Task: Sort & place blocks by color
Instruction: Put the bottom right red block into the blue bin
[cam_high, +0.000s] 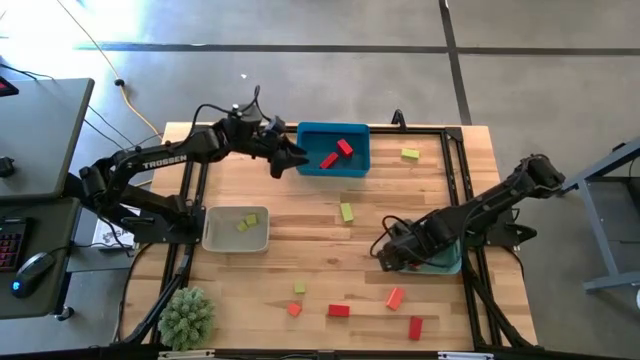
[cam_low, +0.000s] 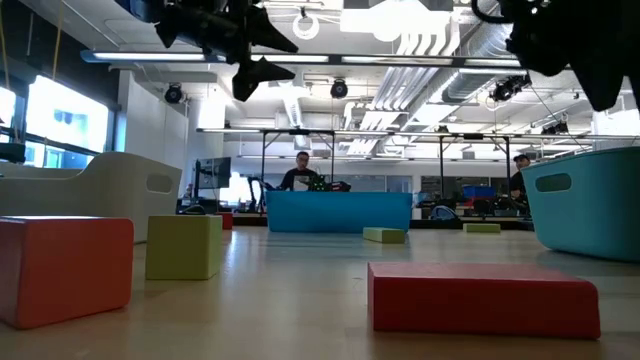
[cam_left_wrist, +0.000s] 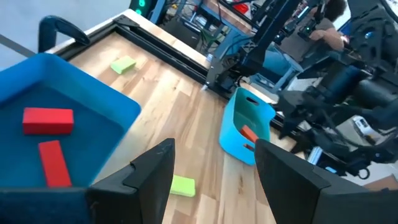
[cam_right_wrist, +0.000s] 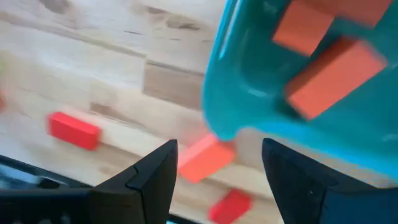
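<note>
Overhead, left fingers (cam_left_wrist: 214, 171) spread beside blue tray (cam_high: 333, 166), right fingers (cam_right_wrist: 217, 168) spread, seemingly empty, over teal tray (cam_right_wrist: 261, 99).

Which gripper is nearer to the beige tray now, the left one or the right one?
Left. The left gripper hangs by the blue tray, just beyond the beige tray. The right gripper is over the teal tray, across the table.

Teal plastic tray (cam_high: 446, 264) mostly hidden beneath right gripper (cam_high: 385, 252) in high view; contents unreadable there. Beyond right fingers, red oblong block (cam_right_wrist: 74, 130) motion-blurred. Low view: large red block (cam_low: 62, 268) cut by left edge. Pale-tray (cam_high: 212, 228) contents: two green blocks.
</note>
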